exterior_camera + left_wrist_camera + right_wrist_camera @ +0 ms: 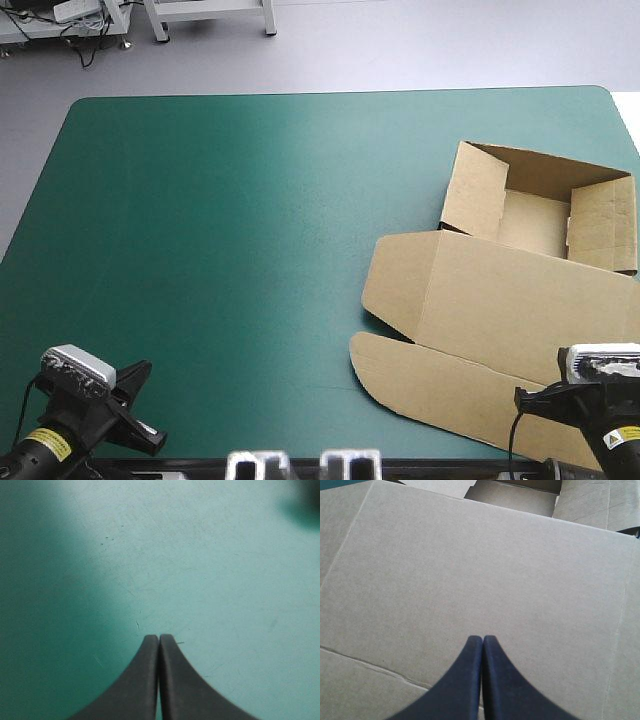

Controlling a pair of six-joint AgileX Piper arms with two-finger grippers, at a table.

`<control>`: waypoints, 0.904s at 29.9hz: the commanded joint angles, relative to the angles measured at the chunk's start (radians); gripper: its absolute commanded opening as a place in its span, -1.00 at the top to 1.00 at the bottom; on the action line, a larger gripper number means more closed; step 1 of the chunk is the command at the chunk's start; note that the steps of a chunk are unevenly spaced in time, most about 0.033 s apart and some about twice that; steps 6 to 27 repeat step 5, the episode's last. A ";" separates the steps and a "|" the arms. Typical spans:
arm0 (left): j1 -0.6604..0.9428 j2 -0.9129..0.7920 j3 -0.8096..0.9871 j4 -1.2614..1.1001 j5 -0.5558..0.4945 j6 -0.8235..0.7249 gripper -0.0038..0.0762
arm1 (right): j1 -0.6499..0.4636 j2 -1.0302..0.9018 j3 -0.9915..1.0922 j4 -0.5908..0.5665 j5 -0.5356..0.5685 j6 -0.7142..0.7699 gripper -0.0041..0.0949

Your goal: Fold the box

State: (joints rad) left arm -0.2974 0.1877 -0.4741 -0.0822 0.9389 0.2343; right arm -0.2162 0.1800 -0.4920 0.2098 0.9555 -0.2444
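Observation:
The brown box [500, 300] lies at the table's right side as an open tray with raised walls at the far end and its lid panel flat toward the front edge. In the right wrist view the lid [485, 565] fills the picture, with the tray's walls [520, 495] ahead. My right gripper [482, 639] is shut, its arch hovering over the lid with nothing held. My left gripper [159, 637] is shut too, over bare teal-green cover [200, 555] near the front left corner, far from the box. In the high view the wrists show at the front edge.
The teal-green table [220, 250] stretches wide left of the box. The box's right side reaches the table's right edge, and its front flap [430, 385] lies close to the front edge.

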 commanded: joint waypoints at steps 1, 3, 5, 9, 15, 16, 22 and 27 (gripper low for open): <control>-0.006 0.015 -0.023 -0.015 -0.069 -0.004 0.93 | 0.003 0.014 -0.026 0.015 -0.060 0.002 0.94; -0.006 0.015 -0.023 -0.015 -0.069 -0.006 0.93 | 0.003 0.014 -0.026 0.015 -0.060 0.002 0.94; -0.006 0.015 -0.023 -0.015 -0.069 -0.006 0.93 | 0.003 0.014 -0.026 0.015 -0.060 0.002 0.94; -0.006 0.015 -0.023 -0.015 -0.069 -0.006 0.93 | 0.003 0.014 -0.026 0.015 -0.060 0.002 0.94; -0.006 0.015 -0.023 -0.015 -0.069 -0.006 0.93 | 0.003 0.014 -0.026 0.015 -0.060 0.002 0.94; -0.006 0.015 -0.023 -0.015 -0.069 -0.006 0.93 | 0.003 0.014 -0.026 0.015 -0.060 0.002 0.94; -0.006 0.015 -0.023 -0.015 -0.069 -0.006 0.93 | 0.003 0.014 -0.026 0.015 -0.060 0.002 0.94; -0.006 0.015 -0.023 -0.015 -0.069 -0.006 0.93 | 0.003 0.014 -0.026 0.015 -0.060 0.002 0.94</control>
